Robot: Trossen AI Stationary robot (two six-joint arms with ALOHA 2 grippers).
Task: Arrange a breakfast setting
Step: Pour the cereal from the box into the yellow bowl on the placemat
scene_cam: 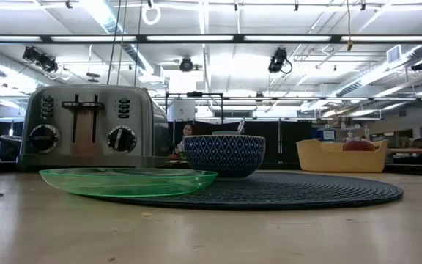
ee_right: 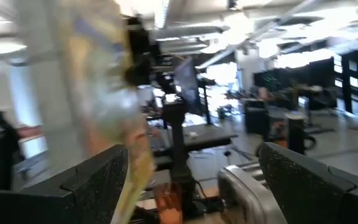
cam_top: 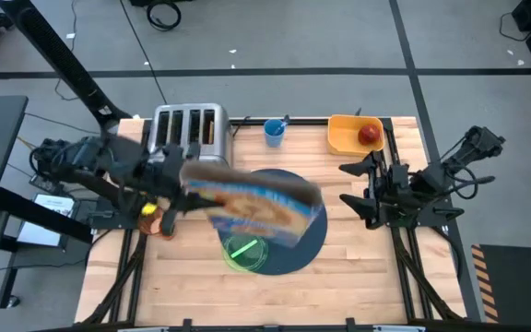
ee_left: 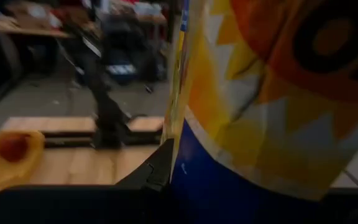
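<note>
A colourful cereal box (cam_top: 256,207), blurred, hangs about level over the dark-navy mat (cam_top: 316,235), with my left gripper (cam_top: 181,184) shut on its left end. In the high view the box hides the blue patterned bowl (scene_cam: 224,154), which stands on the mat (scene_cam: 306,192). The green plate (cam_top: 245,251) lies on the mat's near left rim. A red apple (cam_top: 369,135) rests in the yellow bin (cam_top: 344,138). My right gripper (cam_top: 358,189) stands open at the mat's right side, with nothing between its fingers (ee_right: 98,180). My left gripper holds the cereal box by its left end (cam_top: 196,189), coming level from the table's left. One finger (ee_left: 157,171) lies against the box's narrow side (ee_left: 178,140); the box hides the other finger. The box is lifted clear above the mat and points toward the table's right.
A silver toaster (cam_top: 190,134) stands at the far left, with a small blue cup (cam_top: 274,132) to its right. An orange tumbler (cam_top: 164,224) stands at the left edge, under my left arm. Bare wood lies along the near edge (cam_top: 358,286).
</note>
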